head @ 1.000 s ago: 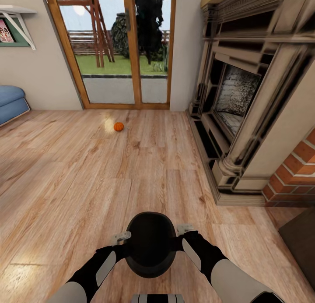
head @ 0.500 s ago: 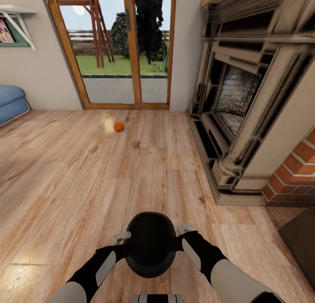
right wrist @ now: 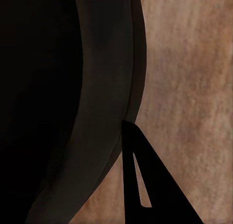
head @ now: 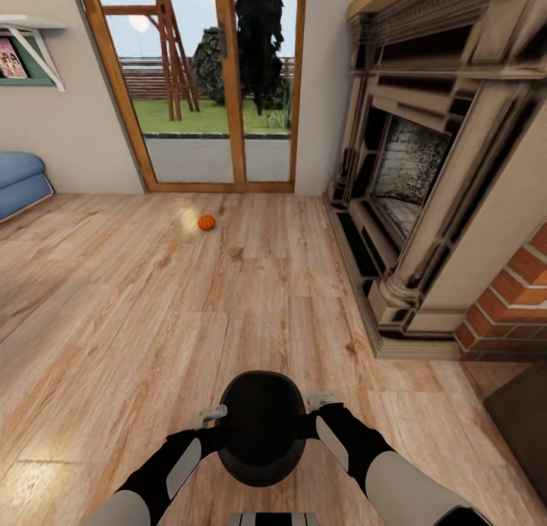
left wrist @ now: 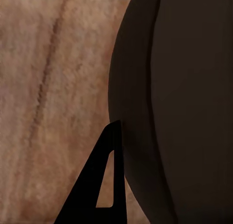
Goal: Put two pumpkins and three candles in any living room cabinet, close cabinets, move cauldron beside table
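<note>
While the head view takes in the living room, we note a broad run of wooden floor [head: 152, 313] lying bare between the robot and the glazed patio door [head: 205, 85] at the far wall. Along the right edge stands the ornate fireplace [head: 425, 191], its stepped base reaching out onto the boards, with a brick section [head: 516, 298] beside it and a dark corner of furniture [head: 524, 427] at the lower right. At the far left edge we record a blue sofa [head: 19, 180] and a wall shelf [head: 30, 32] above it. One pumpkin [head: 206, 222] sits on the floor near the door, well apart from the robot and from the fireplace.

The cauldron [head: 262, 426] is held low in front of the trunk, mouth upward, between the two arms. The left tool [head: 209, 416] meets its left side and the right tool [head: 319, 399] its right side. In the left wrist view one dark finger [left wrist: 104, 185] lies against the cauldron wall [left wrist: 184, 107], with floor beyond; in the right wrist view a finger [right wrist: 145, 185] touches the pot's rim [right wrist: 111, 97] likewise. We see each tool pinching the cauldron's rim, the second finger of each hidden.
</note>
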Tool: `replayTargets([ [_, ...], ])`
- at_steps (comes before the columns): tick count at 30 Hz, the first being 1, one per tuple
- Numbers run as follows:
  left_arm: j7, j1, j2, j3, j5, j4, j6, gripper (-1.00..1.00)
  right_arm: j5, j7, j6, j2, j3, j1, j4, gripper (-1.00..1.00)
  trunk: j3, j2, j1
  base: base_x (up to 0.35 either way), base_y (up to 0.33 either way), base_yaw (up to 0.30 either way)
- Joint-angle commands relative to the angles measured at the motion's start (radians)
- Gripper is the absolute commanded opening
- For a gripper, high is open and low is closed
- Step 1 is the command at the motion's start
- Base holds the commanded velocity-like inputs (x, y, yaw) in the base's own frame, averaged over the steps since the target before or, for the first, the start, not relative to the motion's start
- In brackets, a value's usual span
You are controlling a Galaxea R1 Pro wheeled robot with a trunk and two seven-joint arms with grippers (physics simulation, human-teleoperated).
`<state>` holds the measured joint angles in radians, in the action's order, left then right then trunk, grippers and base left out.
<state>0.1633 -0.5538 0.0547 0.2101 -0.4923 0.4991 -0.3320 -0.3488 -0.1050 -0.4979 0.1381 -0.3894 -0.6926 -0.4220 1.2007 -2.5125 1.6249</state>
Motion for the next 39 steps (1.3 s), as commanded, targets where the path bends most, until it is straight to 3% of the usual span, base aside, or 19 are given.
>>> replayTargets([
  [1, 0.007, 0.000, -0.001, 0.000, 0.008, -0.005, -0.005, -1.00, -0.039, 0.028, -0.001, 0.000, -0.005, -0.001, -0.020, -1.00, 0.001, 0.000, 0.000, 0.000, 0.000, 0.000],
  [39, 0.007, 0.000, -0.003, -0.001, 0.009, -0.005, -0.005, -1.00, -0.047, 0.037, 0.001, -0.002, -0.003, -0.001, -0.024, -1.00, -0.142, 0.008, -0.017, 0.000, 0.000, 0.000],
])
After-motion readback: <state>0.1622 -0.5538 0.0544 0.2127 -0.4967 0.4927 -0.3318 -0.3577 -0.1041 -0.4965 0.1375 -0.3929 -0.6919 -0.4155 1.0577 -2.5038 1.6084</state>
